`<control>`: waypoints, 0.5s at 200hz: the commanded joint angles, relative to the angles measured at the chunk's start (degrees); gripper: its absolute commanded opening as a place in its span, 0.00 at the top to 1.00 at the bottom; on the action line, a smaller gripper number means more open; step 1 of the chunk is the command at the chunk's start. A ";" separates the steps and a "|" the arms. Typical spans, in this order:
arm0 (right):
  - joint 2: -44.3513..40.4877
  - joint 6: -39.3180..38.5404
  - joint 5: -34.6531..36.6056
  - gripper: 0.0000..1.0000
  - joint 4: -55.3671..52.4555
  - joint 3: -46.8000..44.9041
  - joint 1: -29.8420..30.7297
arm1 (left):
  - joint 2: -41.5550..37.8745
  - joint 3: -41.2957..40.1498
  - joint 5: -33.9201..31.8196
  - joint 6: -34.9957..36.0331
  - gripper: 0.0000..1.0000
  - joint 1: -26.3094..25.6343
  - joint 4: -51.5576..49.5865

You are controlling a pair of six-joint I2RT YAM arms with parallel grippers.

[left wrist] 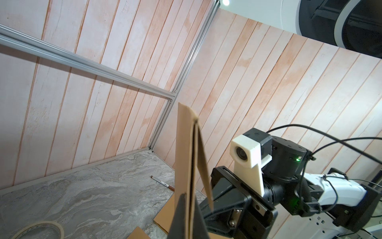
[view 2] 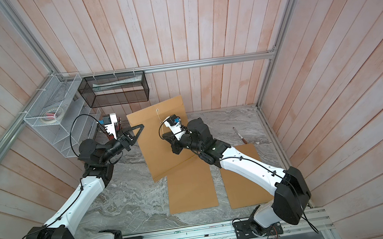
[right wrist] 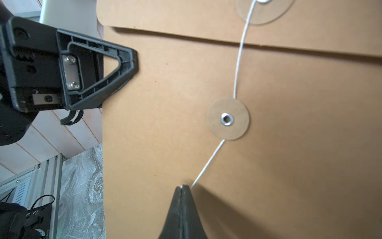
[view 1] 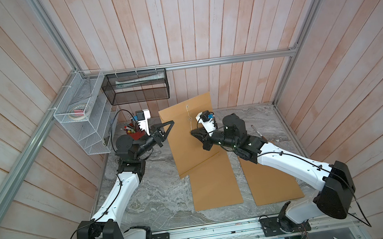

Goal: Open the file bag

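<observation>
The file bag (view 1: pixel 185 138) is held up on edge toward the back of the table (view 1: pixel 155 199), between the two arms. Its lower end is seen just over a second brown envelope (view 1: pixel 214 184) that lies flat. The left gripper (view 1: pixel 171 122) is clamped on the bag's side edge. The right gripper (right wrist: pixel 183 189) is pinched tight on the white string (right wrist: pixel 237 78), which is led from the folded-over flap (right wrist: pixel 186 14) past the round disc (right wrist: pixel 228 119) to the tips. A third envelope (view 1: pixel 272 182) and a pen (view 1: pixel 258 133) are laid nearby.
</observation>
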 commanded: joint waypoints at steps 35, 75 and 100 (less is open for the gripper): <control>-3.04 2.77 3.55 1.00 2.25 -1.61 -3.20 | -1.73 -0.79 2.48 0.52 1.00 0.23 -0.20; -2.74 2.86 3.46 1.00 2.39 0.04 -5.14 | -2.31 -1.67 4.11 0.78 1.00 0.29 -0.91; -2.46 3.48 3.46 1.00 2.35 1.14 -6.45 | -2.90 -1.97 4.21 1.30 1.00 0.24 -1.74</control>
